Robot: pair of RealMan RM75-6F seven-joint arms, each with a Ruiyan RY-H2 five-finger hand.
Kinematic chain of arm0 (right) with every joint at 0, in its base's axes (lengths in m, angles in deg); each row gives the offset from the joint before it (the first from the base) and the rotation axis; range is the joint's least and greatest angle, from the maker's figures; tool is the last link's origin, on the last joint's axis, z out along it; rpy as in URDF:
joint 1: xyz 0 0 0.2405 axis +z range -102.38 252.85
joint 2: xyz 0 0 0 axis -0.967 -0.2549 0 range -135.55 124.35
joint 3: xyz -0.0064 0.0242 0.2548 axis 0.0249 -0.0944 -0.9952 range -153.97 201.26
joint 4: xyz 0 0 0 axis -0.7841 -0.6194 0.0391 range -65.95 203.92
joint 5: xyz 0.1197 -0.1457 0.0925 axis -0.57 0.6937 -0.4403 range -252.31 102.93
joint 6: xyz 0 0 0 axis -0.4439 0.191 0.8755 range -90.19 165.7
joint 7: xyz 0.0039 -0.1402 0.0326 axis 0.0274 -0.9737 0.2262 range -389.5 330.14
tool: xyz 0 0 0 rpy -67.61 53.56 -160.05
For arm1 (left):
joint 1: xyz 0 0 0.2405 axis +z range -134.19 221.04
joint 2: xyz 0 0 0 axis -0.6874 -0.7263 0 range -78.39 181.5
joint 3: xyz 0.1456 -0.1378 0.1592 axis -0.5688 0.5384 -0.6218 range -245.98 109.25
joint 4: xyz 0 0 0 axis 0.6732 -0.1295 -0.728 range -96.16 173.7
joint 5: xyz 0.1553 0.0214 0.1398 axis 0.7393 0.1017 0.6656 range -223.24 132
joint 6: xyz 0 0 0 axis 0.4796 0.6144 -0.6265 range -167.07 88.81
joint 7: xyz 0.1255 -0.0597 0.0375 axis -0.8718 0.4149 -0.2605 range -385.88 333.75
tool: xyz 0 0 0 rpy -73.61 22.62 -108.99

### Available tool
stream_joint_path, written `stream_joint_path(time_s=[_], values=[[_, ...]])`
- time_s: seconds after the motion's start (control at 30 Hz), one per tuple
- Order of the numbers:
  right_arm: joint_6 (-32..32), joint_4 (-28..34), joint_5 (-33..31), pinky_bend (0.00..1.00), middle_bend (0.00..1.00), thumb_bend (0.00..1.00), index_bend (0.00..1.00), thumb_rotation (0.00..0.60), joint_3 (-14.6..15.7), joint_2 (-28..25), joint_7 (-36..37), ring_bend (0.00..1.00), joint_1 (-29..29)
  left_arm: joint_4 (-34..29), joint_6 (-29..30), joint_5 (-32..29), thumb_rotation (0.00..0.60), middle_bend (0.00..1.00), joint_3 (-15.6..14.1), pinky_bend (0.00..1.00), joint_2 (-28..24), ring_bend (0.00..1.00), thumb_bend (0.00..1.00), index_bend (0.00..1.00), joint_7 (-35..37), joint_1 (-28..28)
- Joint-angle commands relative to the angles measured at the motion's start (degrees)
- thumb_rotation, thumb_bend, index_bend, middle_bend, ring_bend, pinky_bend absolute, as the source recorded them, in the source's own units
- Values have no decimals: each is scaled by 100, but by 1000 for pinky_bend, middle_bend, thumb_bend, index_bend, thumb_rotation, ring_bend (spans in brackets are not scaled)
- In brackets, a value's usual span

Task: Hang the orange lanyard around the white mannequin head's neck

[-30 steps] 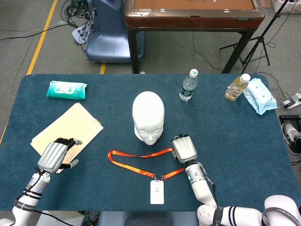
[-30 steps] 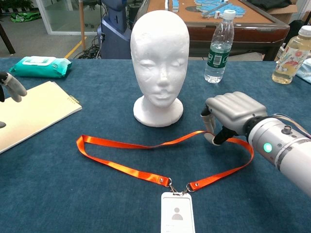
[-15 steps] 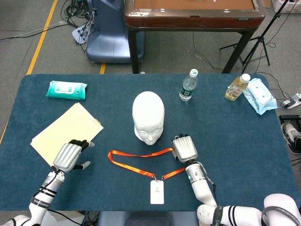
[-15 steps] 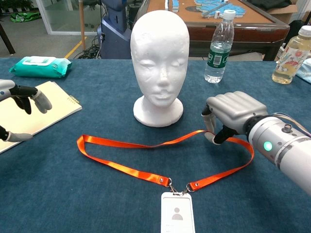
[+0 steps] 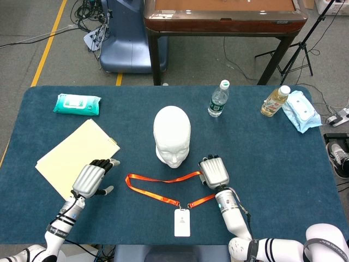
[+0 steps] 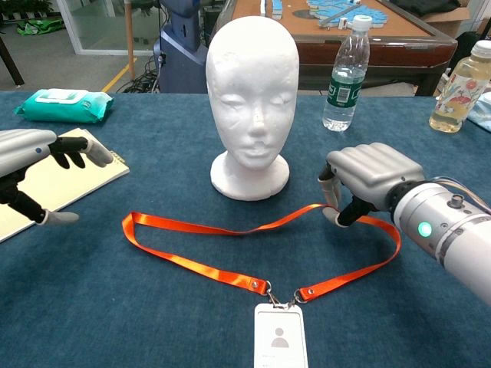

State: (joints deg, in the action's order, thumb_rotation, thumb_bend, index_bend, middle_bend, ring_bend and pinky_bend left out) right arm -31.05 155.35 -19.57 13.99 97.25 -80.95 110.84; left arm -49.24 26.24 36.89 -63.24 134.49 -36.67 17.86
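Observation:
The white mannequin head (image 5: 172,135) (image 6: 252,92) stands upright mid-table, facing me. In front of it the orange lanyard (image 5: 163,180) (image 6: 192,258) lies flat in a loop, its white badge (image 5: 182,222) (image 6: 280,345) nearest me. My right hand (image 5: 214,172) (image 6: 368,180) is curled over the loop's right end, and its thumb and fingertips pinch the strap just above the cloth. My left hand (image 5: 92,179) (image 6: 38,165) hovers with fingers apart and empty, a short way left of the loop's left end, at the edge of a yellow folder.
The yellow folder (image 5: 71,155) (image 6: 46,184) lies at the left, with a green wipes pack (image 5: 77,103) (image 6: 61,106) behind it. A water bottle (image 5: 218,99) (image 6: 347,73), a yellow drink bottle (image 5: 275,101) (image 6: 460,88) and a blue wipes pack (image 5: 302,112) stand at the back right.
My left hand has moved right across the folder toward the lanyard's left end. The right hand, the lanyard and the mannequin head have stayed where they were.

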Motion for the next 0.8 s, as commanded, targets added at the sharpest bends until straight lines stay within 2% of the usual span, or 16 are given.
stream_joint_path(time_s=[0.03,0.23,0.8], values=[[1,-8,-11,393,476,436,633,600,9,19,7,330,13,0,-14,-9,600,224,7,238,47,246,173,243,-11,-46],[-27,-10,-34,393,477,437,633,600,26,70,-39,330,52,8,-107,-131,600,224,90,238,223,246,173,347,25,-171],[-23,106,-86,393,477,436,633,600,32,189,-152,330,197,256,-480,-366,600,224,140,238,517,246,173,347,87,-499]])
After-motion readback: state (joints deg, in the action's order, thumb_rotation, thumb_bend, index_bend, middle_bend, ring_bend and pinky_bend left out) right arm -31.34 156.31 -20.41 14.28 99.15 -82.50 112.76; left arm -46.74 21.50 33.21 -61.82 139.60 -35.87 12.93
